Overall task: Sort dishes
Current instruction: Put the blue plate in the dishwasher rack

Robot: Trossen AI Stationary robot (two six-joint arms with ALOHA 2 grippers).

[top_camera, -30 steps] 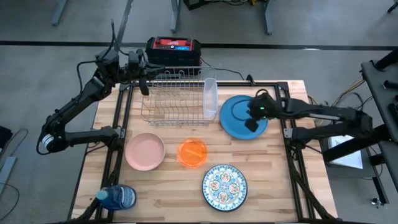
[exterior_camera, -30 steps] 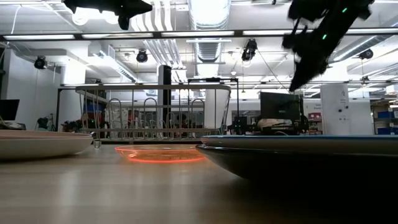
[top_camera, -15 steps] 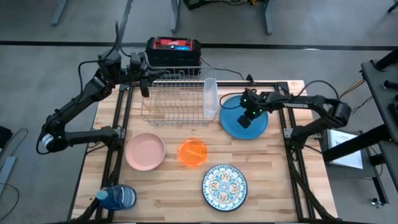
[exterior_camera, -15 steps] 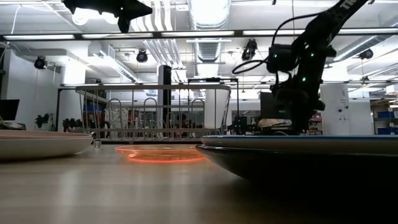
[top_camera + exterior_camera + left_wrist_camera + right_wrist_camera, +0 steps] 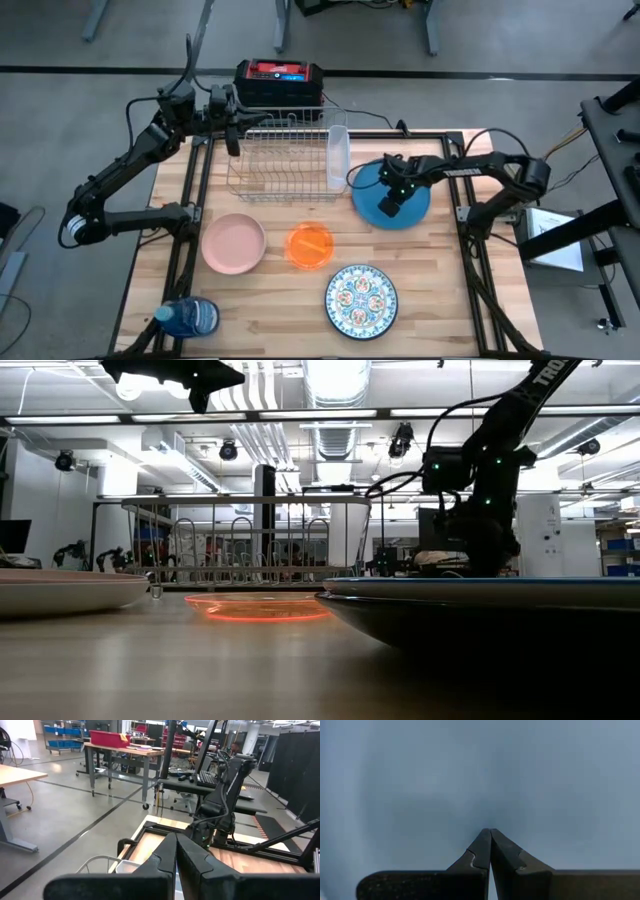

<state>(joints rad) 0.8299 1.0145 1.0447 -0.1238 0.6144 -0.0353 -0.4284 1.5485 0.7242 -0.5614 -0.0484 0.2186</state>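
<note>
The large plain blue plate (image 5: 410, 203) lies flat on the table to the right of the wire dish rack (image 5: 280, 160). My right gripper (image 5: 387, 206) is shut and points down over the plate's left half; blue fills its wrist view (image 5: 490, 831). The pink dish (image 5: 234, 243), the small orange bowl (image 5: 310, 245) and the ornate teal-white plate (image 5: 361, 300) sit along the near half. My left gripper (image 5: 233, 146) is shut and waits above the rack's far-left corner (image 5: 175, 836). I cannot make out a pale blue-white plate for certain. My right gripper comes at the blue plate's inner surface (image 5: 490, 795) from above with shut fingers pointing down. The tips are at or just above the surface; I cannot tell whether they touch. The plate lies flat on the table.
A pale translucent piece (image 5: 338, 158) stands upright at the rack's right end, close to the blue plate. A blue water bottle (image 5: 190, 318) lies at the near-left corner. A red-and-black box (image 5: 279, 80) sits beyond the far edge. Bare wood (image 5: 450, 290) lies to the near right.
My right gripper has come down from high above the table to the blue plate, shifting a little toward the table's left over it and tipping to point straight down. It has stayed shut.
</note>
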